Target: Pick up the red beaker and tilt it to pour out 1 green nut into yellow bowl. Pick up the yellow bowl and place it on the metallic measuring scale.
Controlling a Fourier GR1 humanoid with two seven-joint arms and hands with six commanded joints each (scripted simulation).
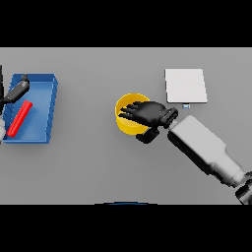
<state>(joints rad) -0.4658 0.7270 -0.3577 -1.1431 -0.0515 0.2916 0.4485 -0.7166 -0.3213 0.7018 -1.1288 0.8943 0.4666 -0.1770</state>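
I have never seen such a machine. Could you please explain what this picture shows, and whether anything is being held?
This is one view from a humanoid robot's head, looking down at a grey table. Its right hand reaches over a yellow bowl, with dark fingers spread above it; whether they grip the rim is unclear. Beside it lies a flat metallic scale. On the left, a blue tray holds a red beaker lying down. The left hand shows at the tray's edge.

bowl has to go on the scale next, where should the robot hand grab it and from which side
Grip the yellow bowl by its rim, coming from above on its right side, where the right robot hand already reaches over it. It stands upright and open-topped, so the thin rim is probably easiest to pinch, and the scale lies to that side.
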